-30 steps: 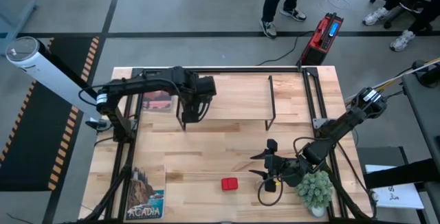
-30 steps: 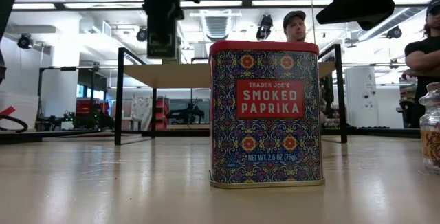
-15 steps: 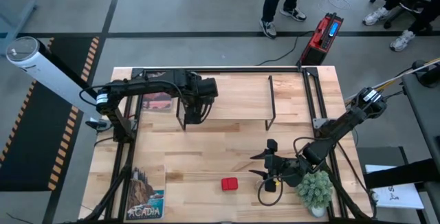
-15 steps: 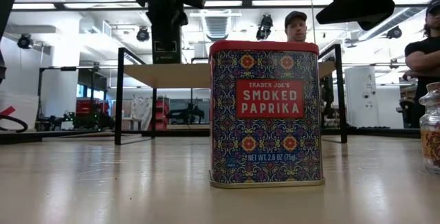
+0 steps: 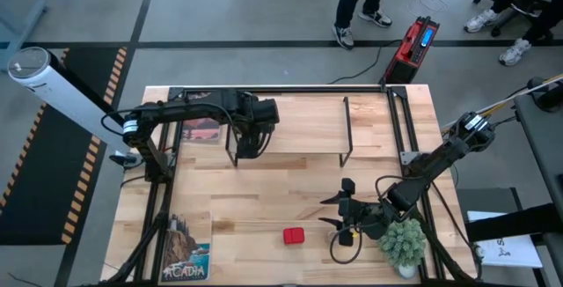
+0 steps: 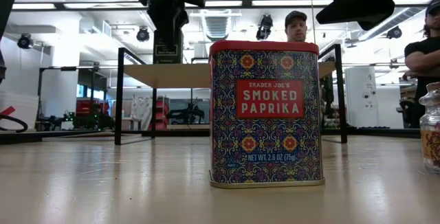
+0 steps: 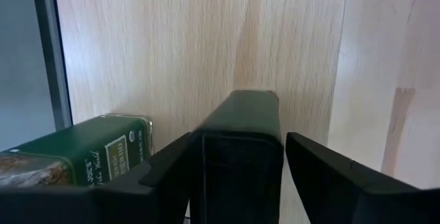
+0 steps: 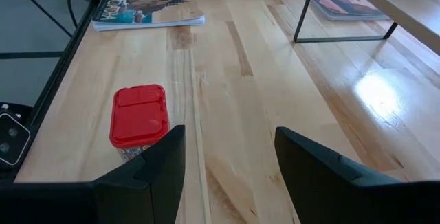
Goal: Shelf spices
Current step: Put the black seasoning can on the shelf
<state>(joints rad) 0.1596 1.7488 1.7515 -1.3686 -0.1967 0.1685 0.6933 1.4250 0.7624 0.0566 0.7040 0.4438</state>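
Item: olive tin (image 7: 237,148) on shelf (image 5: 299,128), beside green jar (image 7: 75,159). Left pincer (image 7: 237,172) spread around it; we should lift straight up. Right pincer (image 8: 230,165) spread, empty, near red tin (image 8: 139,119) on desk (image 5: 264,199).

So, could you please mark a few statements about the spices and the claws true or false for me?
1. The smoked paprika tin stands upright on the table. True.
2. The right claw is shut on the paprika tin. False: it is open and empty, with the tin standing apart from it.
3. The dark olive tin sits on the shelf between the fingers of the left claw. True.
4. The potted plant stands on the shelf. False: it is on the table, beside the right arm.
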